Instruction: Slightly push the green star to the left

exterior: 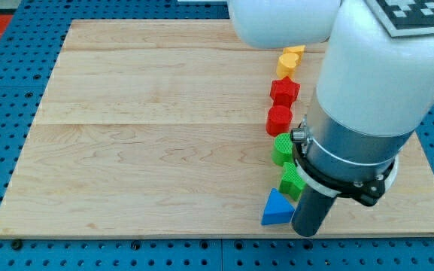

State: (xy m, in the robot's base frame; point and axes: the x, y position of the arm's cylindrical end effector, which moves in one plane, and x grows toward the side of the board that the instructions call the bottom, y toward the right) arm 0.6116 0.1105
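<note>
The green star [292, 181] appears to be the lower of two green blocks in the column on the tabletop [156, 150], though the arm covers much of it and its shape is hard to confirm. My tip [307, 233] has no jaws; it sits at about five o'clock from the star and three o'clock from the blue triangle [277, 208]. To do this well, I should circle to the star's three o'clock side, then nudge briefly toward nine o'clock, staying clear of the green block [283, 147] at twelve o'clock.

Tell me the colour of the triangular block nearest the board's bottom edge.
Blue: the triangle shows clearly in the camera view.
</note>
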